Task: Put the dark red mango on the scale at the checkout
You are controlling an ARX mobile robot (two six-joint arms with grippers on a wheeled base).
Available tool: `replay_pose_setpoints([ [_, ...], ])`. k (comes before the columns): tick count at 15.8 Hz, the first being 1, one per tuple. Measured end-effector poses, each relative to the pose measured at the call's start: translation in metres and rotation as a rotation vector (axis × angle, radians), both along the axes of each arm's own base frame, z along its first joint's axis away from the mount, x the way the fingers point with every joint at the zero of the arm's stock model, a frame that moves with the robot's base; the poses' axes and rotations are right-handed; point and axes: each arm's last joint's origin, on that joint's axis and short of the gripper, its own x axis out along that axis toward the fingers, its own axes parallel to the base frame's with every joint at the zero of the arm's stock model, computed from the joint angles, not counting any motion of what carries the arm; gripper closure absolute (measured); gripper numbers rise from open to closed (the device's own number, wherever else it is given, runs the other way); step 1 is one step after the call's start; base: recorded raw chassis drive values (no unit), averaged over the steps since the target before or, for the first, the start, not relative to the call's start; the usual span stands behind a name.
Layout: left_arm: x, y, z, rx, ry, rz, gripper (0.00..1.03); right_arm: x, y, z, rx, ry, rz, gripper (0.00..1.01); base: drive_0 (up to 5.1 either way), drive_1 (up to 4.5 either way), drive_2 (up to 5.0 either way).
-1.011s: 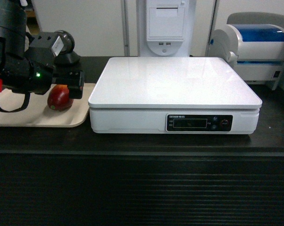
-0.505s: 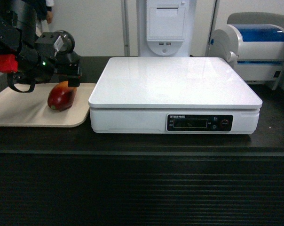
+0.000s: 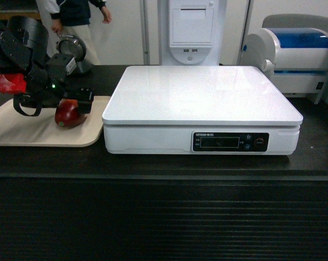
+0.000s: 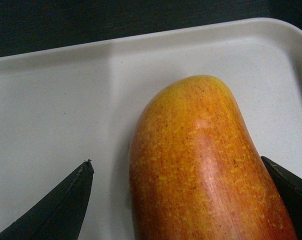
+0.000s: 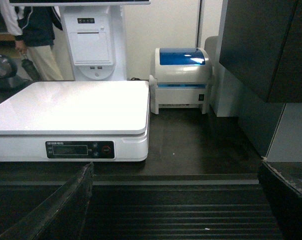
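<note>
The dark red mango (image 3: 67,115) lies on a beige tray (image 3: 23,130) at the left of the checkout (image 3: 164,217). My left gripper (image 3: 76,103) is low over it and open. In the left wrist view its fingers (image 4: 66,205) straddle the mango (image 4: 201,165), which looks orange-red up close. The right finger is at the fruit's side and the left finger stands clear of it. The white scale (image 3: 202,95) stands just right of the tray with nothing on its platform. My right gripper (image 5: 176,172) is open and empty, facing the checkout's ribbed front (image 5: 181,210) below the scale (image 5: 71,107).
A white machine with a blue lid (image 3: 297,51) sits behind the scale on the right. A white kiosk (image 3: 191,30) stands behind the middle. A person (image 3: 71,16) stands at the back left near a round scanner (image 3: 71,49). A dark cabinet (image 5: 266,45) is at the right.
My left arm has swung away from the camera and come down onto the tray, so the open fingers now sit around the mango. A person has come into view at the back left.
</note>
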Motion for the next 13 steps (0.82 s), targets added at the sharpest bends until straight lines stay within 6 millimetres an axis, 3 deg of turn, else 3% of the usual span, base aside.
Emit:
replay_pose_setpoints([
  [1,0.000,0.000,-0.002,0.006,-0.002,-0.017,0.16,0.000,0.000,0.000,0.000,0.000,0.000,0.03,0.0,0.00,0.0],
  [2,0.000,0.000,-0.003,0.001,0.007,-0.027,0.41,0.000,0.000,0.000,0.000,0.000,0.000,0.03,0.0,0.00,0.0],
  [5,0.000,0.002,-0.003,-0.020,-0.007,-0.035,0.43,0.000,0.000,0.000,0.000,0.000,0.000,0.03,0.0,0.00,0.0],
  [8,-0.016,-0.005,0.009,-0.029,-0.054,-0.057,0.43,0.000,0.000,0.000,0.000,0.000,0.000,0.03,0.0,0.00,0.0],
  [11,-0.032,-0.023,0.055,-0.057,-0.192,-0.108,0.43,0.000,0.000,0.000,0.000,0.000,0.000,0.03,0.0,0.00,0.0],
  [13,-0.058,-0.056,0.107,-0.116,-0.338,-0.178,0.43,0.000,0.000,0.000,0.000,0.000,0.000,0.03,0.0,0.00,0.0],
])
